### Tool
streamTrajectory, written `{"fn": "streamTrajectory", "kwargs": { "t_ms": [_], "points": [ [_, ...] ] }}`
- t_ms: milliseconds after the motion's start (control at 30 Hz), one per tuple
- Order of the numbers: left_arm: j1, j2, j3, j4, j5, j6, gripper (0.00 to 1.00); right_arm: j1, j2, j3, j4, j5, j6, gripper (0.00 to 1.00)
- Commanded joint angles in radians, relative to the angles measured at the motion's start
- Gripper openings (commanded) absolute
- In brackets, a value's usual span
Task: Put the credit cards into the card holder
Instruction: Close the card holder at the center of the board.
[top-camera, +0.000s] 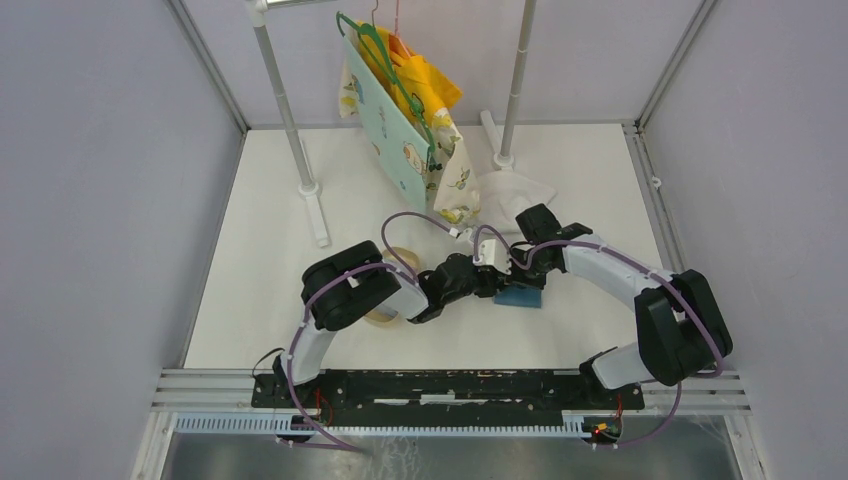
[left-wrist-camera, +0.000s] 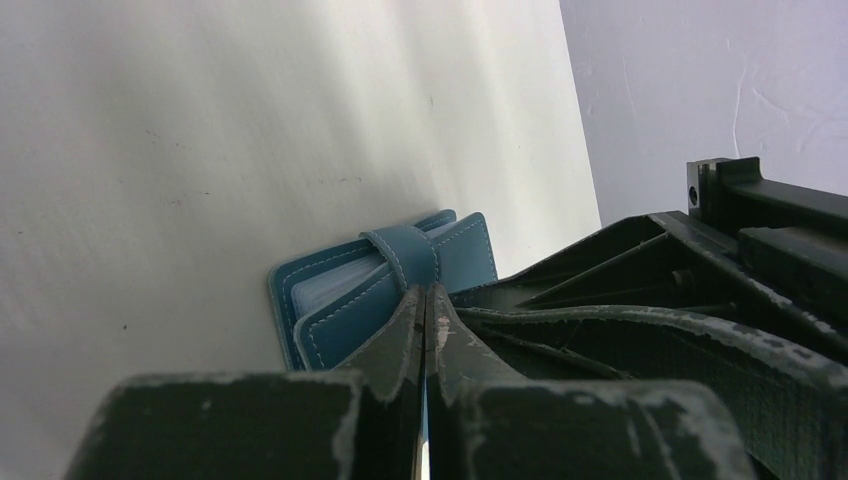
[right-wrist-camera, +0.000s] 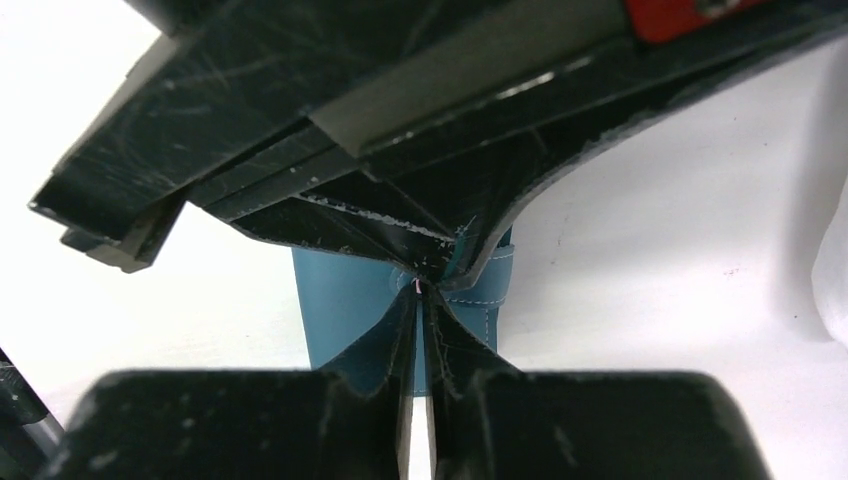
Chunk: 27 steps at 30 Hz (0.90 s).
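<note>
Left gripper: jaws pressed together, apparently pinching the strap of the wallet. Wallet: blue, lying on the table, centre of the overhead frame, beneath both grippers. Right gripper: jaws nearly together at the same strap; contents cannot be told. Cards: unseen. Risk, as judged: the crowded tips collide, or the strap slips free and the wallet shifts.

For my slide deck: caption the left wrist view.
Left hand pinches the strap of the blue card holder on the white table.
</note>
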Motion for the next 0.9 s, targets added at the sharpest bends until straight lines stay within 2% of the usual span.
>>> {"fn": "streamTrajectory", "kwargs": {
  "t_ms": [0,133,233,367,400,533,700,867],
  "points": [
    [-0.051,0.036,-0.030,-0.216,0.036,0.040,0.02,0.052,0.084,-0.059,0.066,-0.064,0.017,0.14],
    [-0.047,-0.008,0.016,-0.287,0.024,0.088,0.03,-0.017,-0.011,0.024,-0.013,-0.115,-0.021,0.20],
    [-0.039,-0.043,0.047,-0.324,0.029,0.120,0.04,-0.113,-0.075,0.084,-0.091,-0.190,-0.073,0.21],
    [-0.028,-0.089,0.100,-0.361,0.057,0.175,0.10,-0.215,-0.167,0.111,-0.132,-0.303,-0.124,0.26],
    [-0.027,-0.101,0.118,-0.377,0.059,0.189,0.14,-0.230,-0.185,0.108,-0.129,-0.332,-0.128,0.27],
    [-0.022,-0.150,0.188,-0.450,0.061,0.235,0.23,-0.257,-0.230,0.062,-0.093,-0.426,-0.120,0.29],
    [-0.005,-0.218,0.206,-0.501,0.044,0.265,0.24,-0.269,-0.222,0.004,-0.075,-0.484,-0.150,0.30],
    [-0.001,-0.297,0.148,-0.572,-0.026,0.312,0.23,-0.270,-0.213,-0.013,-0.087,-0.489,-0.202,0.30]
  ]
}}
